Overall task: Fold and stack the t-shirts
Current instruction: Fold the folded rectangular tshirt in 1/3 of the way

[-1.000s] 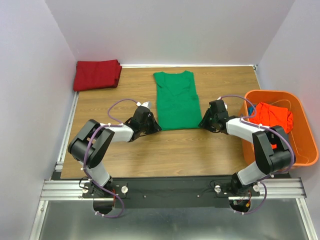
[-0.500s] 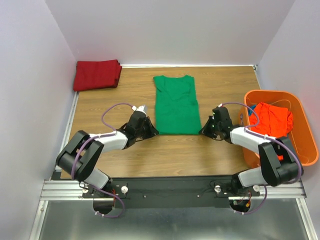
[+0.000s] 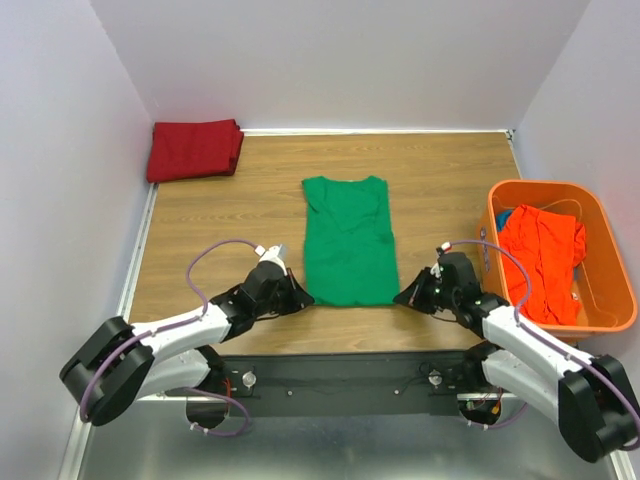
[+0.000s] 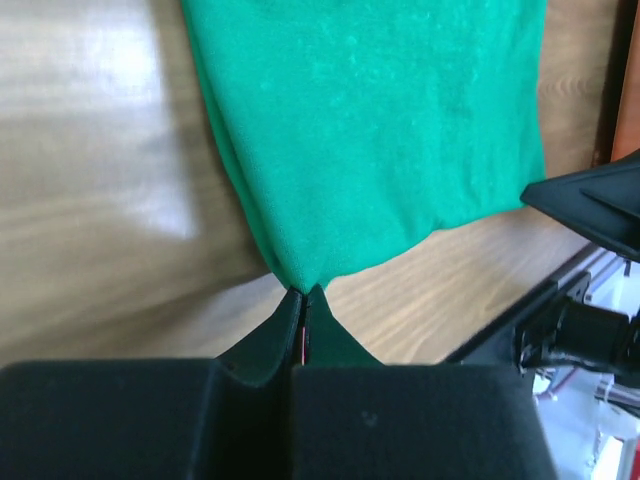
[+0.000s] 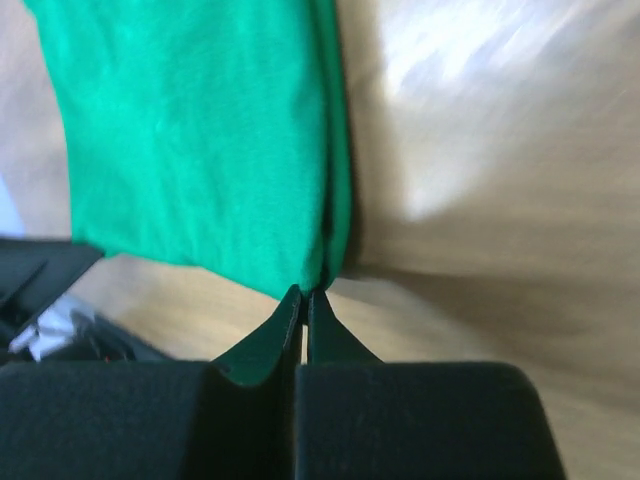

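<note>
The bright green t-shirt (image 3: pixel 347 240) lies flat mid-table, sleeves folded in, collar at the far end. My left gripper (image 3: pixel 297 300) is shut on its near left hem corner; in the left wrist view (image 4: pixel 303 292) the green cloth (image 4: pixel 370 130) fans out from the closed jaws. My right gripper (image 3: pixel 400 298) is shut on the near right hem corner, also seen in the right wrist view (image 5: pixel 304 291) under the green cloth (image 5: pixel 190 140). The dark red t-shirt (image 3: pixel 195 149) lies folded at the far left. The orange-red t-shirt (image 3: pixel 540 260) lies crumpled in the basket.
A rigid orange plastic basket (image 3: pixel 612 300) stands at the right edge of the wooden table (image 3: pixel 220 210). Something blue (image 3: pixel 503 216) shows under the orange-red cloth. White walls close the back and sides. A black rail (image 3: pixel 340 375) runs along the near edge.
Both grippers have pulled back toward the near edge, each holding a hem corner. The green shirt has slid toward me with them and lies a little longer.
</note>
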Available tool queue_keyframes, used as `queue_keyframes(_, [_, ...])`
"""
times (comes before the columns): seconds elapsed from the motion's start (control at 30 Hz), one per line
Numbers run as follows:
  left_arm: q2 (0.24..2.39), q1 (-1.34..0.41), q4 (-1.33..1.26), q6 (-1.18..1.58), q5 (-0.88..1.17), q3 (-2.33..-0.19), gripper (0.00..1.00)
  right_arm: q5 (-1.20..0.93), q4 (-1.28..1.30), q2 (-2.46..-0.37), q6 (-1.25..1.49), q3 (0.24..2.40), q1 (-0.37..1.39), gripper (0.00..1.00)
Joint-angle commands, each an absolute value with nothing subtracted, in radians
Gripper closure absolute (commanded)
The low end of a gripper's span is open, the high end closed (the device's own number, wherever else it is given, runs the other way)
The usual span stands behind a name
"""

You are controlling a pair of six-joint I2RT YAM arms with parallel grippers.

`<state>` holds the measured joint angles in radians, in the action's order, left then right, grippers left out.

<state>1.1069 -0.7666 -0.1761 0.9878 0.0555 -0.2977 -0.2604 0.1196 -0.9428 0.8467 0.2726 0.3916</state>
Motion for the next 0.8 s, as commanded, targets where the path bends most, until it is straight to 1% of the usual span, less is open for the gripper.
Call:
queue_keyframes(0.0, [1.048, -0.785, -0.111, 1.026, 0.023, -0.282, 0.97, -0.308, 0.218, -0.885, 0.894, 0.262, 0.44, 0.86])
queue_keyframes(0.03, [1.039, -0.787, -0.092, 1.023, 0.021, -0.285, 0.79, -0.307, 0.236, -0.885, 0.885, 0.276, 0.44, 0.8])
queue_keyframes(0.07, [1.008, -0.785, -0.056, 1.008, 0.011, -0.297, 0.72, -0.287, 0.253, -0.884, 0.874, 0.293, 0.44, 0.73])
queue_keyframes(0.1, [0.988, -0.787, -0.034, 0.996, 0.008, -0.308, 0.66, -0.269, 0.293, -0.885, 0.849, 0.314, 0.44, 0.56])
queue_keyframes(0.13, [0.967, -0.785, -0.009, 0.988, -0.024, -0.322, 0.59, -0.247, 0.31, -0.89, 0.835, 0.375, 0.44, 0.5])
queue_keyframes(0.2, [0.908, -0.784, 0.067, 0.963, -0.078, -0.379, 0.55, -0.189, 0.331, -0.906, 0.786, 0.448, 0.44, 0.39])
queue_keyframes(0.23, [0.896, -0.779, 0.086, 0.954, -0.092, -0.403, 0.53, -0.173, 0.33, -0.945, 0.769, 0.481, 0.439, 0.38])
queue_keyframes(0.27, [0.89, -0.773, 0.107, 0.928, -0.112, -0.451, 0.52, -0.146, 0.33, -0.969, 0.749, 0.568, 0.44, 0.37])
queue_keyframes(0.3, [0.897, -0.762, 0.112, 0.913, -0.115, -0.477, 0.52, -0.14, 0.322, -1.007, 0.706, 0.615, 0.44, 0.37])
queue_keyframes(0.33, [0.911, -0.737, 0.112, 0.893, -0.112, -0.498, 0.52, -0.132, 0.313, -1.09, 0.684, 0.661, 0.44, 0.37])
queue_keyframes(0.37, [0.931, -0.71, 0.11, 0.876, -0.103, -0.538, 0.53, -0.126, 0.298, -1.144, 0.661, 0.761, 0.44, 0.37])
queue_keyframes(0.4, [0.98, -0.684, 0.088, 0.861, -0.091, -0.554, 0.54, -0.123, 0.278, -1.194, 0.634, 0.806, 0.44, 0.37])
queue_keyframes(0.43, [1.011, -0.607, 0.065, 0.826, -0.065, -0.578, 0.59, -0.118, 0.243, -1.247, 0.586, 0.865, 0.44, 0.37])
queue_keyframes(0.47, [1.079, -0.566, 0.005, 0.815, 0.016, -0.592, 0.63, -0.115, 0.229, -1.367, 0.533, 0.97, 0.44, 0.39])
queue_keyframes(0.5, [1.118, -0.537, -0.024, 0.799, 0.05, -0.607, 0.66, -0.112, 0.194, -1.421, 0.511, 1.03, 0.44, 0.39])
queue_keyframes(0.53, [1.156, -0.51, -0.043, 0.789, 0.064, -0.627, 0.73, -0.115, 0.171, -1.483, 0.491, 1.078, 0.44, 0.4])
queue_keyframes(0.57, [1.198, -0.479, -0.058, 0.767, 0.081, -0.684, 0.77, -0.118, 0.149, -1.584, 0.468, 1.124, 0.44, 0.4])
queue_keyframes(0.6, [1.275, -0.469, -0.069, 0.756, 0.087, -0.711, 0.8, -0.132, 0.125, -1.639, 0.436, 1.22, 0.439, 0.42])
queue_keyframes(0.63, [1.311, -0.462, -0.083, 0.75, 0.097, -0.736, 0.85, -0.136, 0.086, -1.69, 0.422, 1.265, 0.439, 0.43])
queue_keyframes(0.73, [1.437, -0.451, -0.124, 0.742, 0.15, -0.846, 0.91, -0.179, 0.035, -1.889, 0.365, 1.458, 0.439, 0.45])
queue_keyframes(0.77, [1.465, -0.449, -0.127, 0.741, 0.153, -0.866, 0.91, -0.216, 0.028, -1.941, 0.342, 1.501, 0.439, 0.45])
